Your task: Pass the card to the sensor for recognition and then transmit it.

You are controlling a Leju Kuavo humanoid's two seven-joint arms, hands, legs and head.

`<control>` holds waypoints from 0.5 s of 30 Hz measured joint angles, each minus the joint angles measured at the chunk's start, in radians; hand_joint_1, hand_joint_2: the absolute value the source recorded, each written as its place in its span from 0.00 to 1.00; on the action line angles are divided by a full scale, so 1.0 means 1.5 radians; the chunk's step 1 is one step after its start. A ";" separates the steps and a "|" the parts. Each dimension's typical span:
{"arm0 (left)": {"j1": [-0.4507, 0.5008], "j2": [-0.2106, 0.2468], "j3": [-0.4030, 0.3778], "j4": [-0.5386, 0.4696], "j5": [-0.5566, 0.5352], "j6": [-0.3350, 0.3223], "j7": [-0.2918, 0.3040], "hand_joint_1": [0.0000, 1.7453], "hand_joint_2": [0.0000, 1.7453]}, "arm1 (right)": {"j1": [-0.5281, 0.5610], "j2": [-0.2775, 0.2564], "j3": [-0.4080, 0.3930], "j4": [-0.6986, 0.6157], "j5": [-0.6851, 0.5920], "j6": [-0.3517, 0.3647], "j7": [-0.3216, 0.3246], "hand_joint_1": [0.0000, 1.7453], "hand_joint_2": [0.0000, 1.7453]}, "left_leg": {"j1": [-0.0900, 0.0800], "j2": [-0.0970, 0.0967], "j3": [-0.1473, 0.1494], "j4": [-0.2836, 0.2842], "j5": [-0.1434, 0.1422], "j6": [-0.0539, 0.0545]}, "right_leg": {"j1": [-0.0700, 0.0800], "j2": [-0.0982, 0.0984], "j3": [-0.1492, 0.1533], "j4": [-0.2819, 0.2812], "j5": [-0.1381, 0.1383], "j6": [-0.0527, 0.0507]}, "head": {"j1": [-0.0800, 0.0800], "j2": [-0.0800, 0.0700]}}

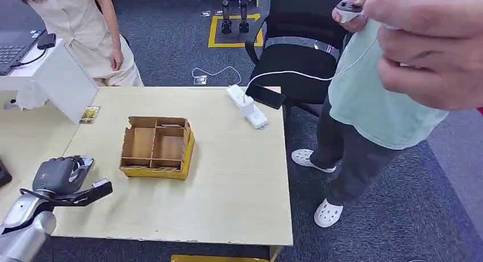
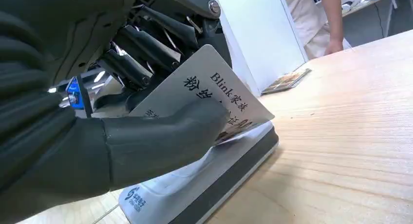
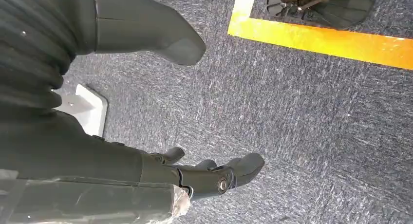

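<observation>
The card (image 2: 214, 95) is white with black Chinese characters and the word "Blink". The left hand (image 2: 146, 112) pinches it between the thumb and the darker fingers. It is tilted, its low edge just above the sensor (image 2: 204, 177), a flat white reader with a dark base lying on the wooden table (image 2: 350, 136).

The bench (image 1: 228, 182) lies bare across its centre-right and lower part in the head view. A cardboard box (image 1: 156, 147) stands left of centre, and a white power strip (image 1: 247, 106) with a dark phone (image 1: 265, 95) sits at the far edge. A person (image 1: 364, 102) stands just beside the right edge, and a white panel (image 1: 65, 82) stands upper left.
</observation>
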State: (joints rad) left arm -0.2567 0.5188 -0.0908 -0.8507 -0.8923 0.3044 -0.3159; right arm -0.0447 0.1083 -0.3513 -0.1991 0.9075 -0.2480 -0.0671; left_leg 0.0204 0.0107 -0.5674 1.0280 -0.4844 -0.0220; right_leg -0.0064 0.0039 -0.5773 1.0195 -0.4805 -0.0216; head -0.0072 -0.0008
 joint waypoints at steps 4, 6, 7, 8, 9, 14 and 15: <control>0.000 0.000 0.000 0.000 0.000 0.000 0.000 1.00 1.00 | 0.000 0.000 0.000 0.000 0.000 0.000 0.000 0.00 1.00 | 0.000 0.000 0.000 0.000 0.000 0.000 | 0.000 0.000 0.000 0.000 0.000 0.000 | 0.000 0.000; 0.000 0.000 0.000 0.000 0.000 0.000 0.000 1.00 1.00 | 0.000 0.000 0.000 0.000 0.000 0.000 0.000 0.00 1.00 | 0.000 0.000 0.000 0.000 0.000 0.000 | 0.000 0.000 0.000 0.000 0.000 0.000 | 0.000 0.000; 0.000 0.000 0.000 0.000 0.000 0.000 0.000 1.00 1.00 | 0.000 0.000 0.000 0.000 0.000 0.000 0.000 0.00 1.00 | 0.000 0.000 0.000 0.000 0.000 0.000 | 0.000 0.000 0.000 0.000 0.000 0.000 | 0.000 0.000; 0.000 0.000 0.000 0.000 0.000 0.000 0.000 1.00 1.00 | 0.000 0.000 0.000 0.000 0.000 0.000 0.000 0.00 1.00 | 0.000 0.000 0.000 0.000 0.000 0.000 | 0.000 0.000 0.000 0.000 0.000 0.000 | 0.000 0.000; 0.000 0.000 0.000 0.000 0.000 0.000 0.000 1.00 1.00 | 0.000 0.000 0.000 0.000 0.000 0.000 0.000 0.00 1.00 | 0.000 0.000 0.000 0.000 0.000 0.000 | 0.000 0.000 0.000 0.000 0.000 0.000 | 0.000 0.000; 0.000 0.000 0.000 0.000 0.000 0.000 0.000 1.00 1.00 | 0.000 0.000 0.000 0.000 0.000 0.000 0.000 0.00 1.00 | 0.000 0.000 0.000 0.000 0.000 0.000 | 0.000 0.000 0.000 0.000 0.000 0.000 | 0.000 0.000; 0.000 0.000 0.000 0.000 0.000 0.000 0.000 1.00 1.00 | 0.000 0.000 0.000 0.000 0.000 0.000 0.000 0.00 1.00 | 0.000 0.000 0.000 0.000 0.000 0.000 | 0.000 0.000 0.000 0.000 0.000 0.000 | 0.000 0.000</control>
State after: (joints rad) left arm -0.2567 0.5192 -0.0908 -0.8507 -0.8919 0.3044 -0.3159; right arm -0.0447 0.1083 -0.3510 -0.1991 0.9075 -0.2480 -0.0671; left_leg 0.0204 0.0107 -0.5675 1.0281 -0.4844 -0.0220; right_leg -0.0064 0.0039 -0.5773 1.0196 -0.4805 -0.0216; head -0.0072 -0.0008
